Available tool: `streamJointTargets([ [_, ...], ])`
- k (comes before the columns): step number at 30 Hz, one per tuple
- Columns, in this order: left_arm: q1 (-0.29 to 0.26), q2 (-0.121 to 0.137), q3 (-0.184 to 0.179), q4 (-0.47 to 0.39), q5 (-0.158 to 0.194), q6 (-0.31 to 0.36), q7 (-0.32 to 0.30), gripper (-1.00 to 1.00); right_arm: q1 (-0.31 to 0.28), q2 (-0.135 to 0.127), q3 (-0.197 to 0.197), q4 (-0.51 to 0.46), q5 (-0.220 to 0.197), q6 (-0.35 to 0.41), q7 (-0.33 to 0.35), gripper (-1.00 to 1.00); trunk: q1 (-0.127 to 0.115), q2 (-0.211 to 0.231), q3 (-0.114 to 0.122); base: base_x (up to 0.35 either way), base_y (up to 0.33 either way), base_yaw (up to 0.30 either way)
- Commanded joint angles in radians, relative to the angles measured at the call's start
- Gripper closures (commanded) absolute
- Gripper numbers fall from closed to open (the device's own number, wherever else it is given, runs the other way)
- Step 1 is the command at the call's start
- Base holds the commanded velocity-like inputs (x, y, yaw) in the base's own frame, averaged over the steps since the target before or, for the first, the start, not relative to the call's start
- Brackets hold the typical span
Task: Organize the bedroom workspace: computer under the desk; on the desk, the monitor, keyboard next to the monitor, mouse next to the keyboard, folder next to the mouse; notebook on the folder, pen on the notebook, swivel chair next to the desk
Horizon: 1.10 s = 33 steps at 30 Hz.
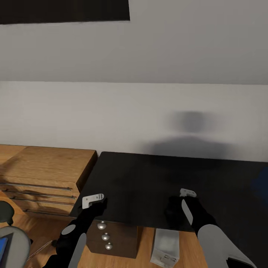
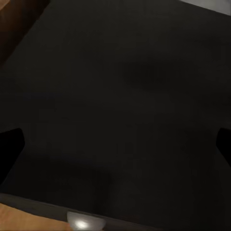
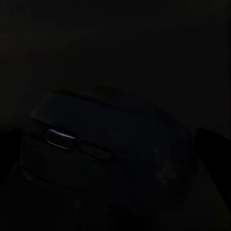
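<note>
The black-topped desk (image 1: 149, 175) fills the middle of the head view. Over its front edge my right gripper (image 1: 178, 211) is shut on the small black mouse (image 3: 110, 144), whose sides meet both fingers in the right wrist view. My left gripper (image 1: 97, 207) hovers open over the desk's front left corner, its fingers (image 2: 10, 144) wide apart above the bare desk top (image 2: 125, 96). The light grey computer (image 1: 165, 246) stands on the floor under the desk. At the lower left edge is the swivel chair (image 1: 15, 243) with the blue folder (image 1: 2, 248) on its seat.
A light wooden dresser (image 1: 41, 167) with bar handles stands against the desk's left side. Dark drawers with round silver knobs (image 1: 105, 236) sit under the desk's left end. A white wall rises behind, with a black panel (image 1: 63, 10) at its upper left.
</note>
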<state>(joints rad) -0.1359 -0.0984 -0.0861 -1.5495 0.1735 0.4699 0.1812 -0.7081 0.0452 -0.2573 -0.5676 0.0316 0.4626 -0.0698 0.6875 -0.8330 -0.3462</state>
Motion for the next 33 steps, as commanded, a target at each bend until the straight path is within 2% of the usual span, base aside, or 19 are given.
streamJointTargets([
  [1,-0.001,0.001,-0.001,-0.001,0.011,0.004,0.009,-1.0,-0.001,0.0,-0.004,-0.002,0.003,0.005,0.0,1.0,0.0,-0.001,-0.001,0.0,0.004,0.004],
  [7,-0.001,0.0,-0.001,-0.002,0.011,0.004,0.009,-1.0,-0.001,0.0,-0.004,-0.004,0.001,0.006,0.0,1.0,0.0,-0.001,-0.001,0.0,0.119,0.001],
  [25,-0.001,0.002,0.0,-0.002,0.011,0.005,0.009,-1.0,-0.001,0.002,-0.005,0.0,-0.002,0.005,0.001,1.0,0.0,-0.001,-0.001,0.0,0.296,0.0],
  [33,-0.001,0.002,0.0,-0.001,0.011,0.005,0.009,-1.0,-0.001,0.004,-0.005,0.001,-0.001,0.005,0.001,1.0,0.0,-0.001,-0.001,0.0,0.04,0.012],
])
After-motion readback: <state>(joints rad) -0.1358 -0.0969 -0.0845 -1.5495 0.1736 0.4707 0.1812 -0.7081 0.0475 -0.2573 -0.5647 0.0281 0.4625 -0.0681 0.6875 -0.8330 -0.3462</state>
